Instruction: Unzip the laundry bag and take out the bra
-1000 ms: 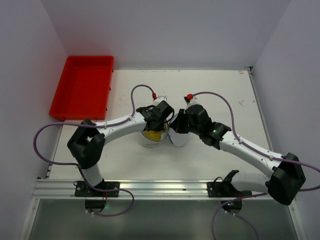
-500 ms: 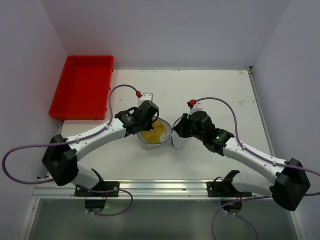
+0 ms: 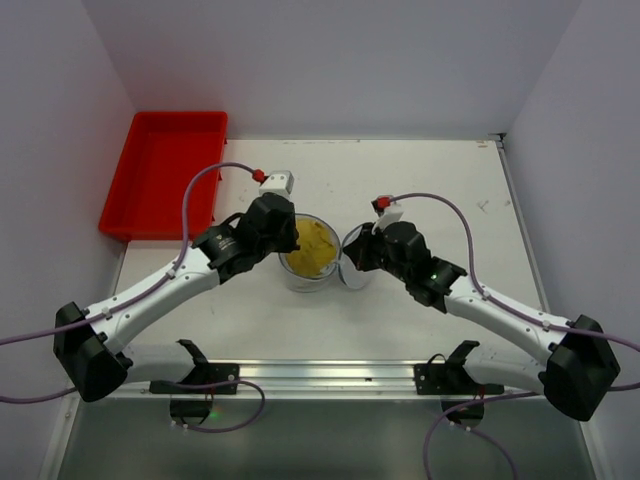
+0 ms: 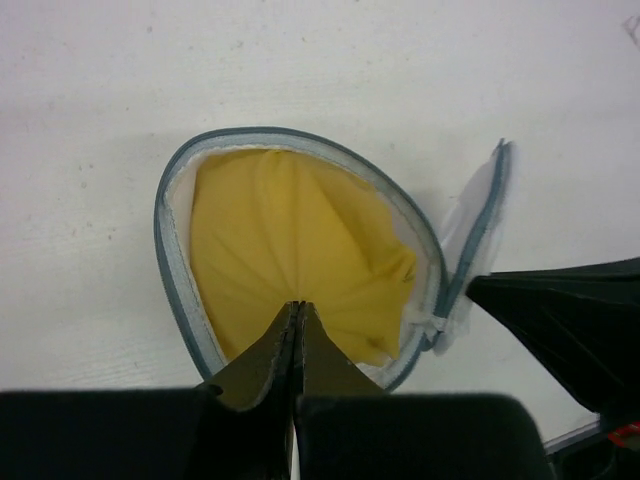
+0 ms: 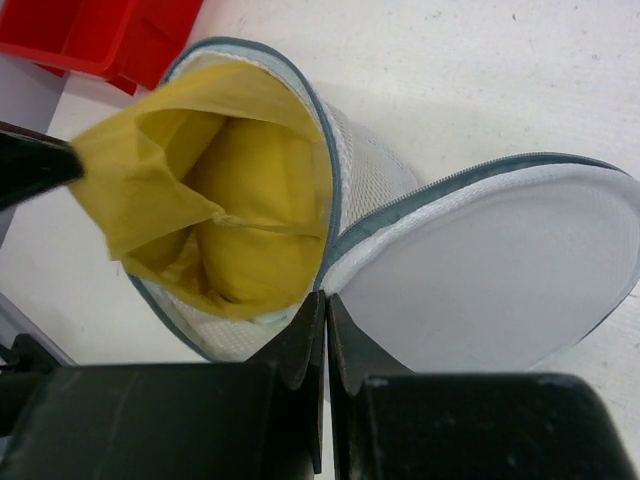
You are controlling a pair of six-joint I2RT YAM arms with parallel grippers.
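Pinching the yellow bra (image 4: 300, 250), the left gripper (image 4: 298, 315) sits closed at the open bag's (image 3: 300, 280) tray-facing side. The right gripper (image 5: 326, 315) clamps the rim farthest from the tray (image 3: 160, 180); the bag stands well right of it.

**Red tray, white table, metal rail**

A red rectangular plastic tray (image 3: 165, 175) lies at the far left corner of the white table (image 3: 440, 180), close to the left wall (image 3: 50, 130), its long sides running away from the camera. One corner of it also shows at the top left of the right wrist view (image 5: 110, 30). A few faint dark scuffs (image 3: 482, 206) mark the tabletop towards its far right. A silver metal rail (image 3: 330, 378) runs along the near edge, and pale plain walls close the table in on the left, back and right
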